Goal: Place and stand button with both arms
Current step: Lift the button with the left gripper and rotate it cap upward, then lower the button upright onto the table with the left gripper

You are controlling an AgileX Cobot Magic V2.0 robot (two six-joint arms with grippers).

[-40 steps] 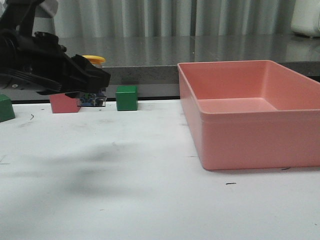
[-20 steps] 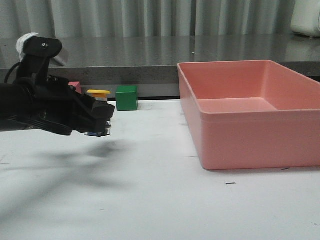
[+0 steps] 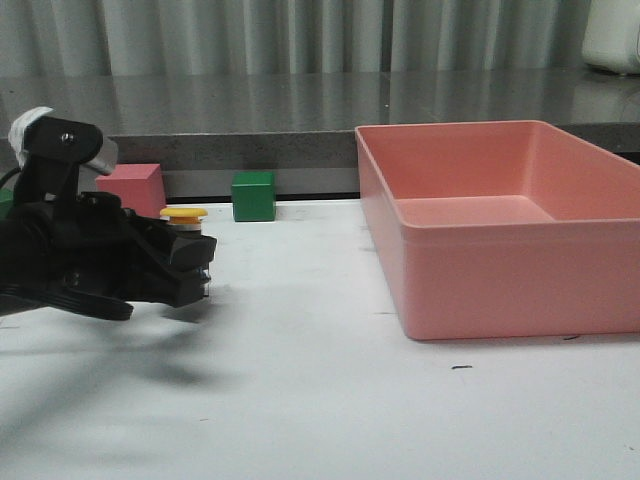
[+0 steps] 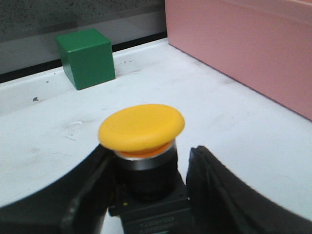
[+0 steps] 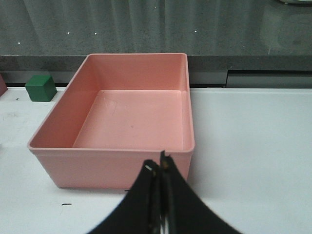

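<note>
So here we've got the left gripper (image 3: 200,272) clamped on the button (image 3: 185,222), one black finger (image 4: 85,192) pressing each side of its blocky black base. The yellow mushroom cap (image 4: 141,126) points up, so the button sits upright in the grip, over the left part of the white table (image 3: 320,400). From the front view we can't tell if the base actually touches the table or hangs just above it.

Behind the gripper we see a pink cube (image 3: 132,188) and a green cube (image 3: 253,195) near the table's far edge, well apart from each other. The big pink bin (image 3: 500,270) takes up the right side, nothing in it.

The right gripper (image 5: 161,168) only shows in its own wrist view, fingers pressed together with nothing between them, hanging on the near side of the bin.
</note>
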